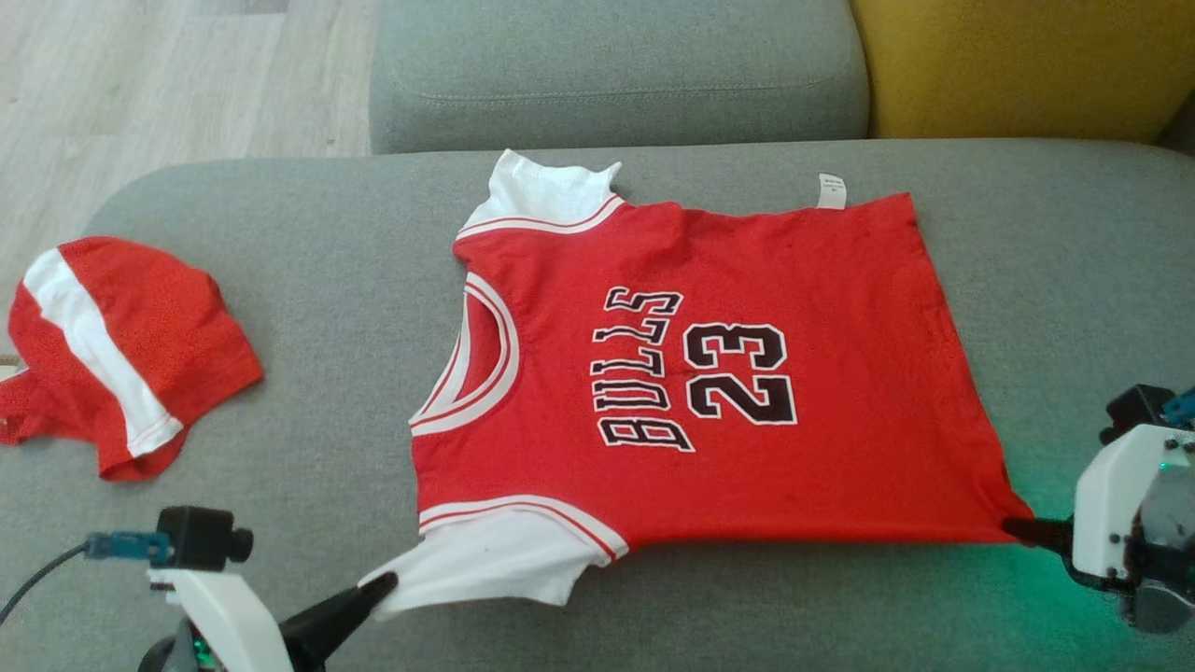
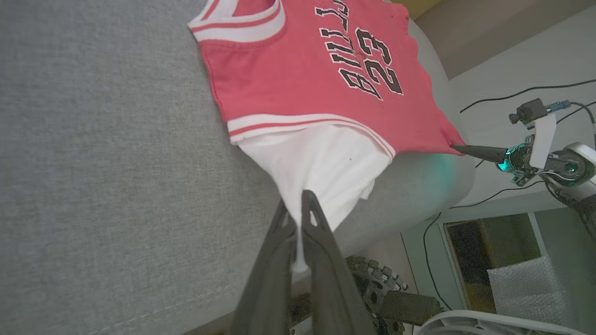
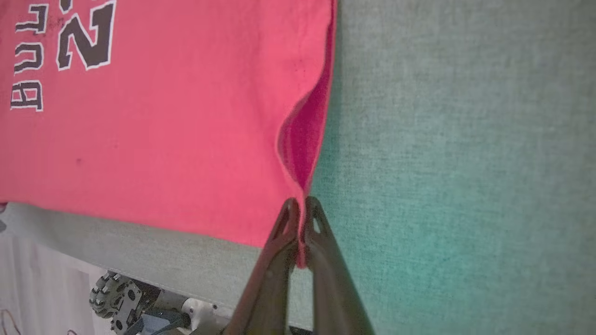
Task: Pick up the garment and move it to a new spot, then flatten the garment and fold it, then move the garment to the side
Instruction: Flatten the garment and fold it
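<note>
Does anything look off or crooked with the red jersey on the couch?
Mostly flat, not square. The jersey is stretched at two near corners: white sleeve pinched by the left gripper, hem corner by the right gripper. Its label pokes out the far edge.

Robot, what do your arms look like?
The left gripper and right gripper each have two long, dark, pointed fingers. Behind them sit white brackets, each carrying a black camera with a blue plug. A dark cable trails from the left one; a green light glows on the right.
</note>
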### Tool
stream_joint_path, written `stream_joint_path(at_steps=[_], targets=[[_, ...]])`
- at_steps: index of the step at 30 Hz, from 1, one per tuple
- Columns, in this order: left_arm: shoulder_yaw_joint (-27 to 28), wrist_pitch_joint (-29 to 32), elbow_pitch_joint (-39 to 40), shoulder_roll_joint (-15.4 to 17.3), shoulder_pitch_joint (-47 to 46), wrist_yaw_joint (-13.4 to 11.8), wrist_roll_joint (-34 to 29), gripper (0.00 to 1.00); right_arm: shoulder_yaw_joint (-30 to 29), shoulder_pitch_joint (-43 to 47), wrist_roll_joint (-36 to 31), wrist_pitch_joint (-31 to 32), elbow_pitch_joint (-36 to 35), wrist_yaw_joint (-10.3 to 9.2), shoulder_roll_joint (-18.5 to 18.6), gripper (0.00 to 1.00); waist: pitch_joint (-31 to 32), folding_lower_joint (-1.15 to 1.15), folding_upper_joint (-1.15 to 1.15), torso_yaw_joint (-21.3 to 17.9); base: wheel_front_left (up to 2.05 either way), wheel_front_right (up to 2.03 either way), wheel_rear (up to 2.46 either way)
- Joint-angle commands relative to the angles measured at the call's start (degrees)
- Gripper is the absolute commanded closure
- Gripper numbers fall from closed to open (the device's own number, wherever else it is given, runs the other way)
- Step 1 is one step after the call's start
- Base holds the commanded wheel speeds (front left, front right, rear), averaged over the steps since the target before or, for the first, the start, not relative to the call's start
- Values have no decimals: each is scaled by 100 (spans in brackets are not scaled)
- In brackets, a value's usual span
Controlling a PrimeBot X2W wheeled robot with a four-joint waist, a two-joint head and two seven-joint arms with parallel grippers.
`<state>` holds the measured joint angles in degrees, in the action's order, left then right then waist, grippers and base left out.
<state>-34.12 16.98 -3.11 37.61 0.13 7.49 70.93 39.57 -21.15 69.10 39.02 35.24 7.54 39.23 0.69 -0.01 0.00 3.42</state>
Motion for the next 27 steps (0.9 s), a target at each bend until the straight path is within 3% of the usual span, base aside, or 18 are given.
stream_joint_path(at_steps=[1, 14, 27], targets=[[298, -6, 234, 317, -259, -5, -25, 100, -84, 41, 69, 111, -112, -5, 332, 100, -22, 1, 0, -18, 0, 0, 0], [587, -87, 584, 308, -928, -170, -153, 100, -456, -418, -305, 43, -487, -5, 267, 100, -410, 1, 0, -107, 0, 0, 0], [336, 582, 4, 123, -2407, -170, -570, 100, -653, -1383, -983, 363, -188, -5, -92, 100, -1017, 1, 0, -127, 0, 0, 0]])
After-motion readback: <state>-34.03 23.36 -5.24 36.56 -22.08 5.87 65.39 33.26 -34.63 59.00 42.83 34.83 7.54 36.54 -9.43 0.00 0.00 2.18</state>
